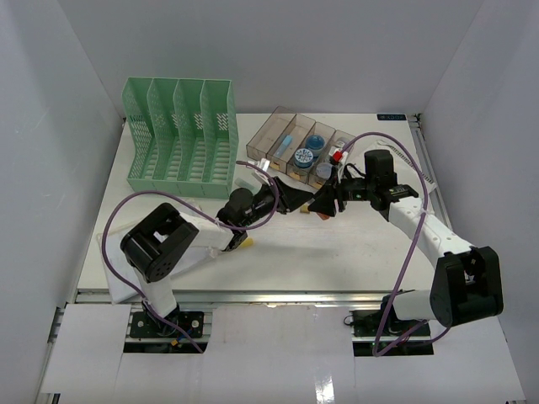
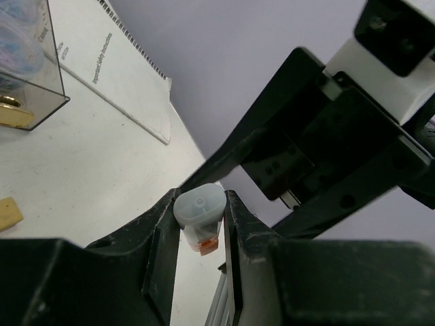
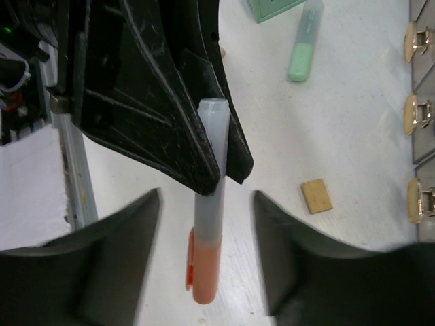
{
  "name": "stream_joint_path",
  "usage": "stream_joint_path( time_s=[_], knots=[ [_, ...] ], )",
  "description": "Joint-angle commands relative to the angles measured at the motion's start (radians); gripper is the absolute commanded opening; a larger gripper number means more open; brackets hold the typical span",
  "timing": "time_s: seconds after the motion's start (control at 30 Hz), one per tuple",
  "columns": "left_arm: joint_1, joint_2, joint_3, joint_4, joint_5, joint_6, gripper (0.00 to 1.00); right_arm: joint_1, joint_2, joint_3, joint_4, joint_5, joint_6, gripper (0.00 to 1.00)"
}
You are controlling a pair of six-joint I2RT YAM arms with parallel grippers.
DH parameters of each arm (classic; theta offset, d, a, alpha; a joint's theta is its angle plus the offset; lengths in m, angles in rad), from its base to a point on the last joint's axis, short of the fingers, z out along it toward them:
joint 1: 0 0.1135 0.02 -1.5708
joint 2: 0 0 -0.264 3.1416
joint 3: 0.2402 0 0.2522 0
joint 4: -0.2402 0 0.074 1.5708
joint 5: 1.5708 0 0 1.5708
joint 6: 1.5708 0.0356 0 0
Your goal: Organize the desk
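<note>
You see the left end effector (image 1: pixel 293 199) and right end effector (image 1: pixel 325 204) tip to tip over the counter (image 1: pixel 337 252), an orange item (image 1: pixel 323 217) at their tips, the tray (image 1: pixel 263 139) just behind, the rack (image 1: pixel 178 135) far left.

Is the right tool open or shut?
Open: the right tool has its fingers clear of the highlighter, which the left tool clamps.

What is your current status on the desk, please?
Left gripper shut on orange marker. Right gripper open, flanking it. Green highlighter, tan block loose on desk.
</note>
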State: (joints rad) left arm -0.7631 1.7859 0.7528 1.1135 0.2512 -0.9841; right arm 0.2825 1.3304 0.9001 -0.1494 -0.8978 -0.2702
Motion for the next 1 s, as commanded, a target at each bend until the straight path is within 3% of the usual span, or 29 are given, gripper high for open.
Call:
stream_joint_path(
  time_s=[0.0,0.1,0.23,0.4,0.5,0.7,0.8,0.97],
  knots=[
    [0.003,-0.077,0.044,-0.118,0.008,0.069,0.21,-0.006,-0.02,-0.012,0.028,-0.024,-0.028,0.79],
    [0.023,-0.094,0.105,-0.318,0.007,0.158,0.18,-0.015,-0.032,0.002,-0.017,0.007,-0.088,0.9],
    [0.087,-0.095,0.222,-0.593,0.004,0.297,0.15,-0.053,-0.071,0.013,-0.081,0.093,-0.182,0.9],
    [0.166,-0.025,0.494,-1.008,-0.074,0.548,0.14,-0.104,-0.149,-0.017,-0.076,0.144,-0.233,0.9],
    [0.197,0.054,0.69,-1.161,-0.143,0.67,0.14,-0.11,-0.184,-0.029,-0.069,0.173,-0.253,0.9],
    [0.203,0.252,1.037,-1.299,-0.334,0.847,0.14,-0.117,-0.194,-0.047,-0.058,0.168,-0.256,0.9],
    [0.205,0.363,1.226,-1.348,-0.367,0.887,0.14,-0.118,-0.194,-0.05,-0.055,0.179,-0.256,0.9],
    [0.205,0.522,1.398,-1.406,-0.388,0.924,0.15,-0.123,-0.207,-0.059,-0.042,0.193,-0.262,0.9]
  ],
)
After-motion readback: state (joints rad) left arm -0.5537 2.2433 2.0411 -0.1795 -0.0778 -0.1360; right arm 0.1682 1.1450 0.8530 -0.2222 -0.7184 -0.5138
